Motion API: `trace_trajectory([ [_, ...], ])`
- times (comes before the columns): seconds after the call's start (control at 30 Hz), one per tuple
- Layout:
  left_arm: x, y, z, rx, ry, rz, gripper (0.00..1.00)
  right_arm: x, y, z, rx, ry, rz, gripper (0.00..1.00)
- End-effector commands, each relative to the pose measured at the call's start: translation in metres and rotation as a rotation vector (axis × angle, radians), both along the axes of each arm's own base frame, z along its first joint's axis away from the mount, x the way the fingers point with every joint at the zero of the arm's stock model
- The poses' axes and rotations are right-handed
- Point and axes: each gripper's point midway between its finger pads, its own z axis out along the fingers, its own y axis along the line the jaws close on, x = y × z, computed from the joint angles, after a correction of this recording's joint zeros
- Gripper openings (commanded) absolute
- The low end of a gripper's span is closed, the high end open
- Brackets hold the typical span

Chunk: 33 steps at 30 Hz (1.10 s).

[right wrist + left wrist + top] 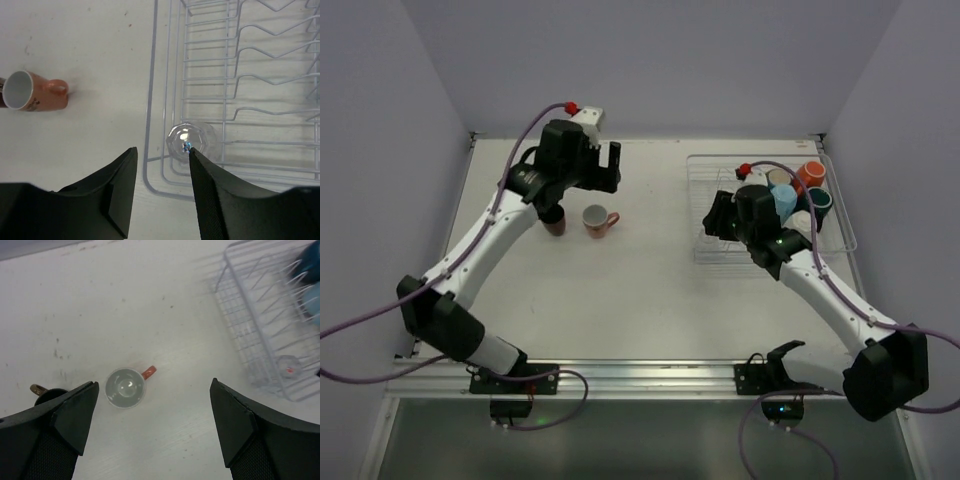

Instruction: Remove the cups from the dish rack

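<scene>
Glass tumbler (190, 140), upright in the near-left corner of the dish rack (150, 100), sits right at the right hand (163, 152), which is half open and opening; left hand (153, 385) gapes empty, farther left.

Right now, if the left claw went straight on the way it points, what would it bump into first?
Probably the salmon-pink cup, standing upright on the table below the open left claw. It sits left of the gap's centre, so the claw might straddle it and reach the table; depth is hard to judge.

A lab test cell: blank grey walls (380, 120) enclose a white table (650, 300).
</scene>
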Motion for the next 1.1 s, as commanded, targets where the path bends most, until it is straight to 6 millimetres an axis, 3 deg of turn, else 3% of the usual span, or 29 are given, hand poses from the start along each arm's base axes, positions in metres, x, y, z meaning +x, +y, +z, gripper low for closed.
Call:
trace_trajectory([
  [0.0, -0.028, -0.031, 0.073, -0.251, -0.186, -0.123, 1.0, 0.007, -0.014, -0.004, -0.131, 0.06, -0.025, 0.51],
  [0.03, -0.05, -0.037, 0.1, -0.326, -0.23, -0.193, 1.0, 0.009, -0.015, -0.014, -0.151, 0.091, -0.025, 0.53],
  [0.1, -0.07, -0.046, 0.117, -0.433, -0.261, -0.26, 1.0, 0.012, -0.015, -0.017, -0.182, 0.114, -0.024, 0.6],
  [0.13, -0.089, -0.046, 0.138, -0.492, -0.299, -0.308, 1.0, 0.015, -0.016, -0.024, -0.2, 0.139, -0.026, 0.61],
  [0.2, -0.106, -0.047, 0.153, -0.567, -0.329, -0.344, 1.0, 0.018, -0.018, -0.027, -0.225, 0.155, -0.037, 0.61],
  [0.33, -0.136, -0.027, 0.194, -0.665, -0.426, -0.319, 1.0, 0.021, -0.016, -0.038, -0.257, 0.199, -0.037, 0.61],
  [0.43, -0.15, -0.012, 0.214, -0.709, -0.477, -0.278, 1.0, 0.022, -0.01, -0.052, -0.28, 0.241, -0.029, 0.62],
  [0.6, -0.155, 0.007, 0.213, -0.724, -0.484, -0.181, 1.0, 0.019, 0.006, -0.072, -0.307, 0.298, 0.008, 0.64],
  [0.87, -0.15, 0.001, 0.197, -0.709, -0.437, -0.185, 1.0, 0.025, 0.002, -0.08, -0.358, 0.313, -0.022, 0.65],
  [1.07, -0.152, -0.001, 0.2, -0.726, -0.444, -0.202, 1.0, 0.029, 0.0, -0.086, -0.384, 0.307, -0.03, 0.63],
])
